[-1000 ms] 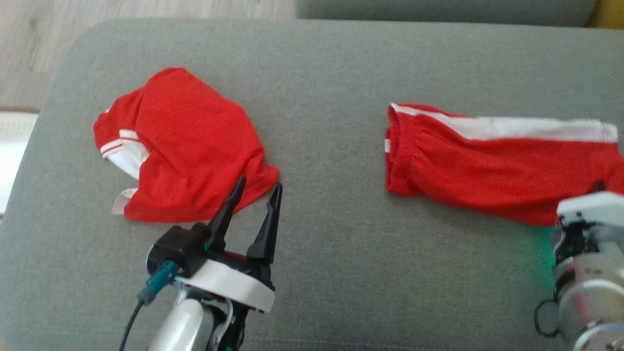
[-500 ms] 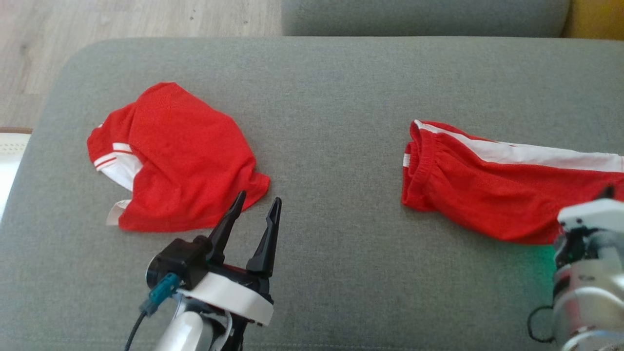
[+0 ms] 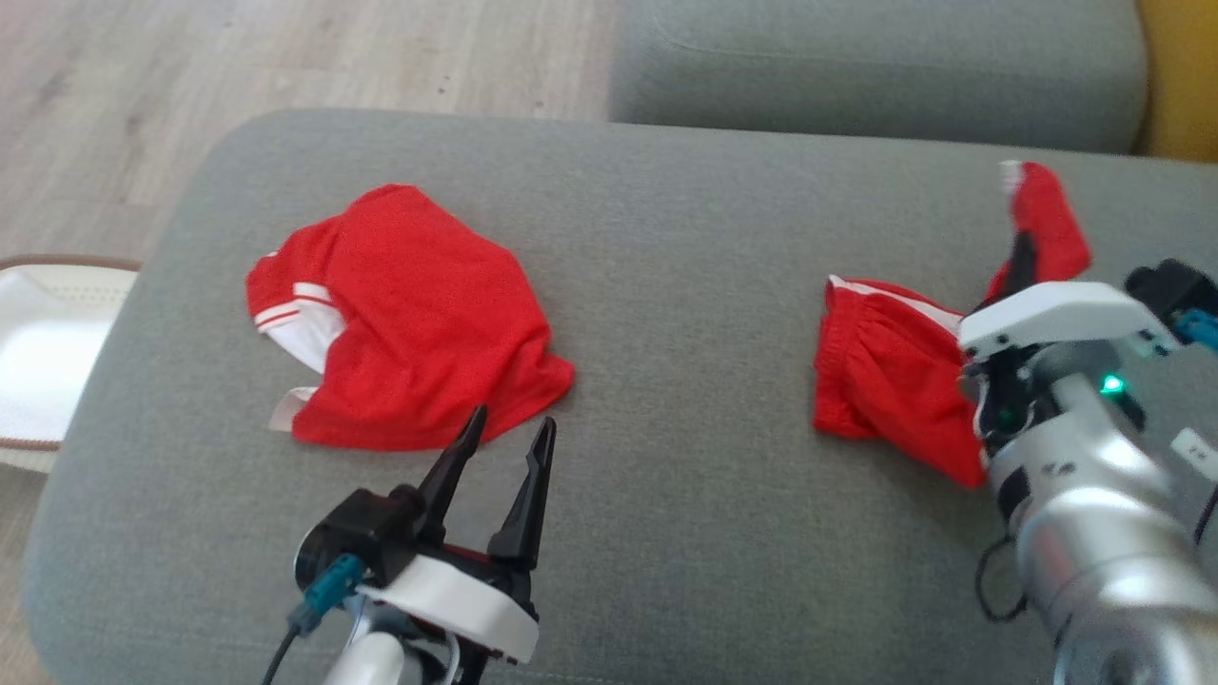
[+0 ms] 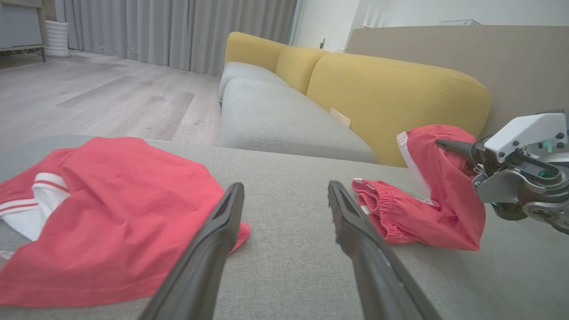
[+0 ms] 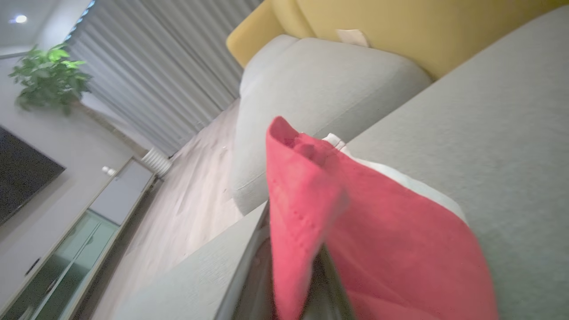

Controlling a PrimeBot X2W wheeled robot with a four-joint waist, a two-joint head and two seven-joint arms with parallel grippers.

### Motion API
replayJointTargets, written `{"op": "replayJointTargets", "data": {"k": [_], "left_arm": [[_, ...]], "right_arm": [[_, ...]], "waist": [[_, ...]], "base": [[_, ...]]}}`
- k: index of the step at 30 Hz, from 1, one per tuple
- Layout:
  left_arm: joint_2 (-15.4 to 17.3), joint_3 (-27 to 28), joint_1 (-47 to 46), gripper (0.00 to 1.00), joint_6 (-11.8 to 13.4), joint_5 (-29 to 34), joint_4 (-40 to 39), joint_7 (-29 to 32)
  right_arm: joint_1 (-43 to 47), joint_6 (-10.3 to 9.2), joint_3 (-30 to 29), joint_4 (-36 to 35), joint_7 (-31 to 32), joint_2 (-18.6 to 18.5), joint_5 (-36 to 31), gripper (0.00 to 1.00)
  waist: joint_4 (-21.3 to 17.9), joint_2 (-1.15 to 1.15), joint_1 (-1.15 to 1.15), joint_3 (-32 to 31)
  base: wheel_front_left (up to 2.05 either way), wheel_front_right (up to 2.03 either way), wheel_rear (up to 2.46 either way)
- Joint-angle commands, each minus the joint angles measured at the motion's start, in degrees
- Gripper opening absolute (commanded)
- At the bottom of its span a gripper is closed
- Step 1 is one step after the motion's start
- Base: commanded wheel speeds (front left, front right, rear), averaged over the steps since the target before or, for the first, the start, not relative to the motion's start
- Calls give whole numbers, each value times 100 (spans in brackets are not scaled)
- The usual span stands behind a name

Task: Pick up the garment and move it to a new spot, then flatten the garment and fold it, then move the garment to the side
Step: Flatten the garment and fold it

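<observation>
Head view: right gripper (image 3: pixel 1025 252) clamped the red shorts (image 3: pixel 894 381), apparently at a hem (image 3: pixel 1047 214); left gripper (image 3: pixel 509 430) stood open. A higher lift would free the waistband (image 3: pixel 837 347).

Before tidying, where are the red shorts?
In the head view the red shorts sit at the right of the grey cushion, one end held up in the right tool.

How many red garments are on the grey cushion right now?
2. One garment lies crumpled on the cushion's left; the other garment is on the right, an end pinched up by the right gripper.
</observation>
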Motion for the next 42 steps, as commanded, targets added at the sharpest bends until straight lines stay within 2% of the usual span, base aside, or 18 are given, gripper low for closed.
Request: {"op": "replayJointTargets", "data": {"k": [1, 2, 3, 5, 7, 13, 21, 22, 23, 28, 34, 38, 42], "left_arm": [[11, 181, -122, 100, 1, 41, -160, -30], [11, 187, -108, 100, 7, 42, -155, -30], [11, 216, -75, 100, 24, 49, -154, -30], [11, 258, -41, 100, 40, 56, -161, -30], [11, 293, -8, 100, 47, 64, -172, -30], [11, 326, 4, 100, 57, 55, -206, -30], [11, 318, -8, 100, 80, 23, -219, -30], [11, 319, -5, 100, 80, 21, -211, -30], [11, 321, -2, 100, 80, 19, -203, -30], [11, 354, 26, 100, 101, 17, -188, -30], [11, 394, 71, 100, 134, 11, -217, -30], [11, 420, 73, 100, 150, 15, -250, -30], [11, 504, 39, 100, 166, 24, -317, -30]], "right_arm": [[-4, -4, 530, -220, -61, 47, 350, 0], [174, -4, 971, -366, -61, 47, 721, 0], [631, -4, 1852, -824, -62, 47, 1444, 0], [1090, -4, 2554, -1316, -62, 47, 1938, 0], [1434, -4, 3018, -1647, -62, 47, 2186, 0], [1808, -4, 3700, -2045, -62, 47, 2335, 0], [1837, -4, 4429, -2061, -22, 48, 2493, 0], [1836, -4, 4570, -2053, -11, 48, 2463, 78], [1853, -4, 4690, -2074, 22, 48, 2499, 100], [1948, -4, 5333, -2172, 272, 48, 2450, 100], [2223, -4, 5981, -2712, 859, 48, 2557, 100], [2280, -4, 5884, -2942, 800, 24, 2510, 100], [2289, -4, 5356, -3029, 379, -196, 2164, 100]], "waist": [[97, 0, 0, -77], [121, 0, 0, -97], [140, 0, 0, -124], [135, 0, 0, -138], [124, 0, 0, -146], [101, 0, 0, -109], [58, 0, 0, -81], [47, 0, 0, -89], [35, 0, 0, -99], [-79, 0, 0, -188], [-318, 0, 0, -281], [-459, 0, 0, -298], [-648, 0, 0, -301]], "base": [[0, 0, 0], [0, 0, 0], [0, 0, 0], [0, 0, 0], [0, 0, 0], [0, 0, 0], [0, 0, 0], [0, 0, 0], [0, 0, 0], [0, 0, 0], [0, 0, 0], [0, 0, 0], [0, 0, 0]]}}
